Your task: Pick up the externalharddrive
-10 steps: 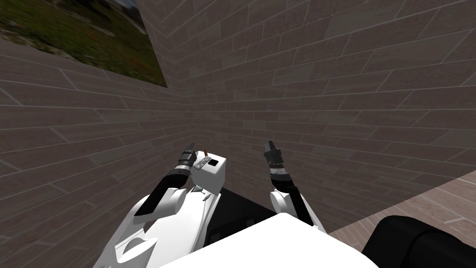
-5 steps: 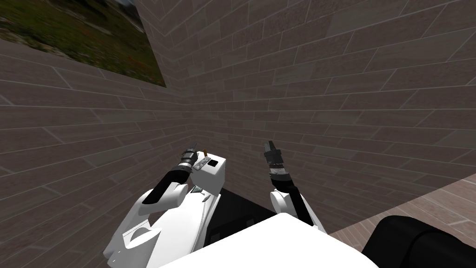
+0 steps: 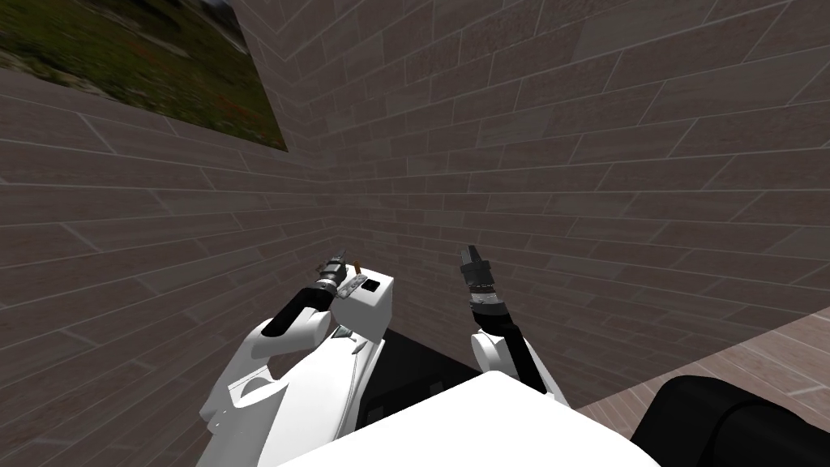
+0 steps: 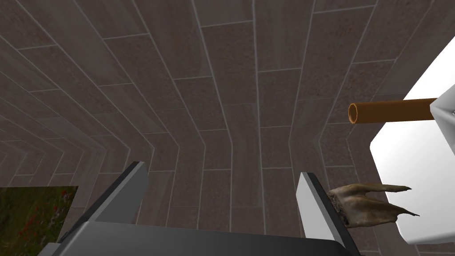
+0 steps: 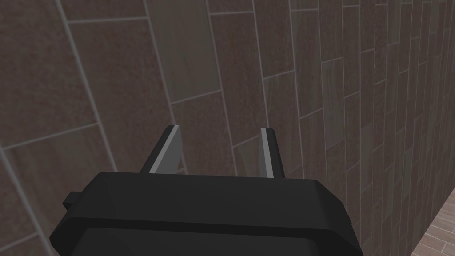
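Head view: brick walls meet in a corner behind a white stand. The left gripper, jaws wide and empty, hovers at the stand's top edge, probably lining up on the externalharddrive, a small dark slab lying there. The right gripper, jaws narrower and empty, is held clear.

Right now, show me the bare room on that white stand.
Bare: the white stand's top between the black drive and its right edge. Crowded: its left edge, where brown tube, grey piece and open left gripper bunch together.
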